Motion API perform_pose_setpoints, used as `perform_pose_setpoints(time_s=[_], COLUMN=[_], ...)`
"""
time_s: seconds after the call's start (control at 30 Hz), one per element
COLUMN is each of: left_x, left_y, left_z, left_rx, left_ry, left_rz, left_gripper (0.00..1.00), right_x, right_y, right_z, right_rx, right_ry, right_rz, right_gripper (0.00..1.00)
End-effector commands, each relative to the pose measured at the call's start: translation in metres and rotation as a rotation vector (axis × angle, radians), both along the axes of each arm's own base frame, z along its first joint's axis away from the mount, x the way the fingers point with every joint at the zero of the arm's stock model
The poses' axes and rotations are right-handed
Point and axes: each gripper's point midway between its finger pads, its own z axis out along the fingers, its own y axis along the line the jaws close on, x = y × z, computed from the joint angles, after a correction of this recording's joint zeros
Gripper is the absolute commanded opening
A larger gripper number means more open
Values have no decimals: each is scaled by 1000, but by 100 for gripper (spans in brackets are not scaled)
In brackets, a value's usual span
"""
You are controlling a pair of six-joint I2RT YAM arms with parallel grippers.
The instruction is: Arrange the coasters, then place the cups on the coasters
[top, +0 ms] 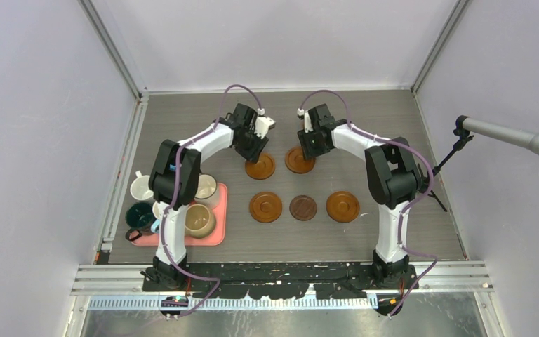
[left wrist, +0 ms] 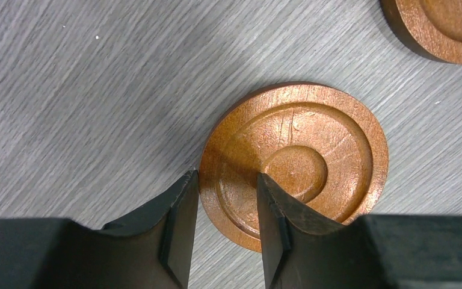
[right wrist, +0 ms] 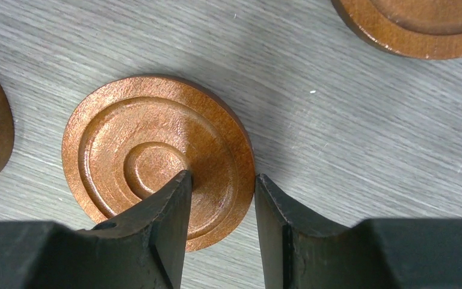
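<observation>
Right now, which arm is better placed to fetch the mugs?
Probably the left arm: the mugs sit on and by the tray beside its base, far from the right arm. First the left gripper must release its coaster.

Robotics lab: two arms [top: 175, 172] [top: 391, 175] stand bolted to a rail [top: 281, 272] at the near edge of a grey table [top: 365, 119]. Blank pale walls [top: 274, 42] and metal posts [top: 112, 49] box it in. A microphone [top: 533, 142] on a stand sits at the right edge.
</observation>
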Motion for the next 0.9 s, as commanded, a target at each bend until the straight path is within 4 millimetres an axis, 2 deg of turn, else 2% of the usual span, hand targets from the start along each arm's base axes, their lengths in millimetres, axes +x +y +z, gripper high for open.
perform_pose_setpoints(time_s=[0.0,0.23,0.47,0.6,0.73,0.87], left_x=[-19,-10,5,8,7,6], left_y=[-7,-11,-11,-11,-13,-13], left_z=[-2,-3,-5,-2,10,35], left_rx=[-28,-19,3,2,-10,-23], left_ry=[62,47,24,19,13,-12], left_rz=[13,24,52,60,59,51], left_gripper=[40,40,41,45,53,68], right_x=[-27,-42,-41,-40,-36,-22], right_y=[-9,-15,-11,-10,-10,-8], right_z=[-8,-10,-8,-5,11,46], right_rx=[-45,-54,-35,-27,-18,8], right_ry=[73,96,96,94,64,-21], right_rz=[12,21,19,16,7,2], right_gripper=[45,44,45,49,58,65])
